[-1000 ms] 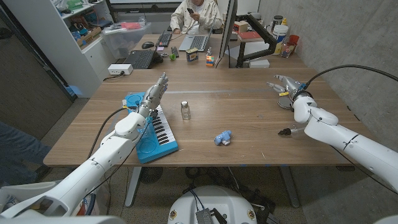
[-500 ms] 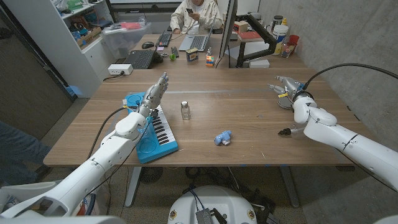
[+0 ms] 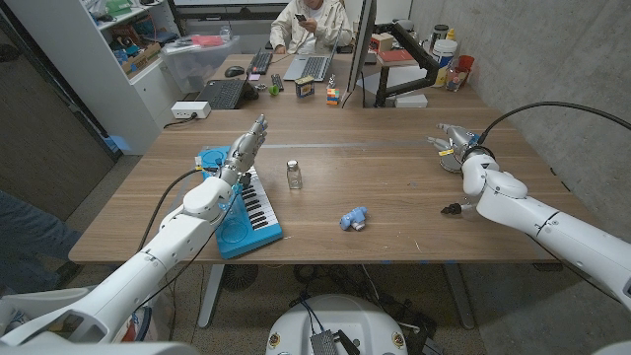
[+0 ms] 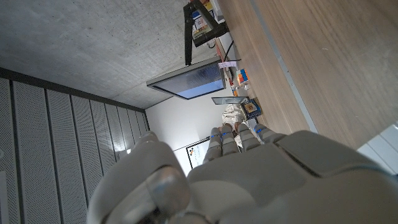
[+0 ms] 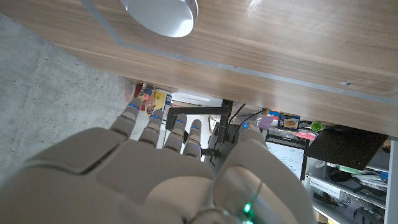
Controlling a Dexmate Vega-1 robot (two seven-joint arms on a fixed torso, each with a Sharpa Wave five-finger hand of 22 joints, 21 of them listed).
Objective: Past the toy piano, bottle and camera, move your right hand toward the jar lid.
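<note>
The blue toy piano lies at the table's left, with my left hand raised over its far end, fingers straight and holding nothing. A small glass bottle stands mid-table. The blue toy camera lies nearer the front edge. My right hand is far right above the table, fingers spread and holding nothing. In the right wrist view the round silver jar lid lies on the wood below and behind my right hand's fingertips. In the head view my wrist mostly covers the lid.
A person sits behind the table's far edge among laptops and keyboards. A colour cube and a monitor arm stand at the back. A concrete wall runs along the right.
My right hand and wrist have edged slightly down and back over the spot where the lid showed earlier. The left arm and the table's objects have not moved.
</note>
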